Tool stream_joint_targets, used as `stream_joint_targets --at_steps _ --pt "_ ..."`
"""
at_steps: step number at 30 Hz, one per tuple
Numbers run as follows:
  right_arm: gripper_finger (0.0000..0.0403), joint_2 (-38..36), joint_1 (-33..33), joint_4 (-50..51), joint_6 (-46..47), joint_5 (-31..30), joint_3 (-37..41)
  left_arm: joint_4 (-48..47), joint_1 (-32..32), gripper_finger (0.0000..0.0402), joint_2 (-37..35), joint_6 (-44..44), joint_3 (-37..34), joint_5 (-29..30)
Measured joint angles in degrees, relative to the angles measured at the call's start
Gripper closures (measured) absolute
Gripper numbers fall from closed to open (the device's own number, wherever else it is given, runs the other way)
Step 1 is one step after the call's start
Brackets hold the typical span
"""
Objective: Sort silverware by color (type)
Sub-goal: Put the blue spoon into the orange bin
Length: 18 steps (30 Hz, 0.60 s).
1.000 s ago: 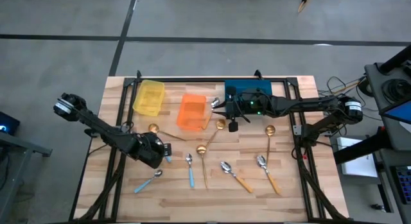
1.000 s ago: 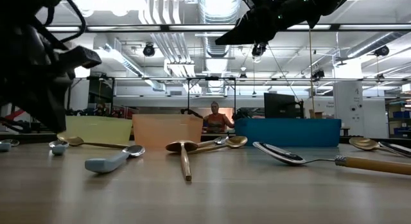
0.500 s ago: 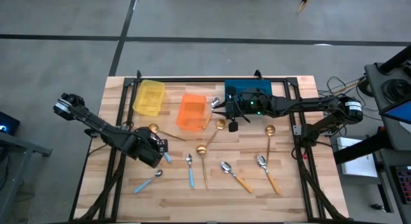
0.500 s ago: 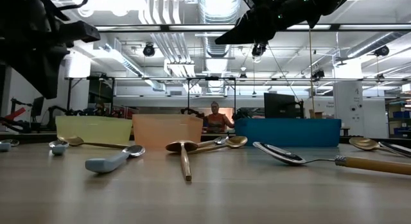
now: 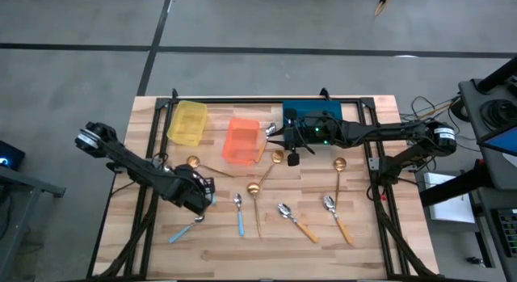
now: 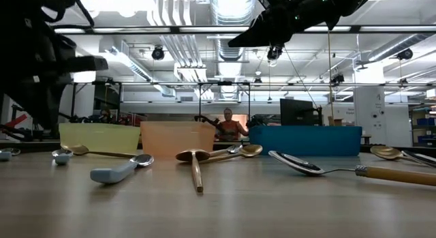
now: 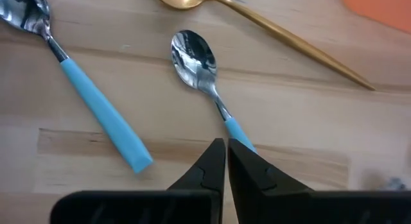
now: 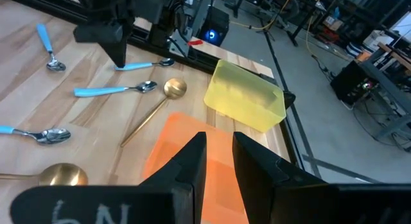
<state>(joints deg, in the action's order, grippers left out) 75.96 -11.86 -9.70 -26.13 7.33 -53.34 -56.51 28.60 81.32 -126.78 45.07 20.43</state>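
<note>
Silverware lies scattered on the wooden surface in front of three bins: blue bin, orange bin, yellow bin. The left gripper hangs low over the left part, its jaws shut with nothing between them, tips just above the blue handle of a spoon; a second blue-handled spoon lies beside it, a gold spoon beyond. The right gripper hovers to the right of the orange bin, jaws slightly apart, and I cannot tell whether they hold anything. Orange-handled spoons rest farther right.
</note>
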Motion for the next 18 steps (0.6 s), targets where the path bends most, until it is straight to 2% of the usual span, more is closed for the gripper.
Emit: stream_joint_targets --at_steps 6,18 --pt "0.0335 0.0 0.0 0.0 0.0 0.0 0.0 0.5 -1.0 0.036 5.8 -3.5 1.4 0.0" --pt "0.0335 0.0 -0.2 0.0 0.0 0.0 0.0 0.0 -4.2 0.0248 12.5 -1.3 4.4 -0.2"
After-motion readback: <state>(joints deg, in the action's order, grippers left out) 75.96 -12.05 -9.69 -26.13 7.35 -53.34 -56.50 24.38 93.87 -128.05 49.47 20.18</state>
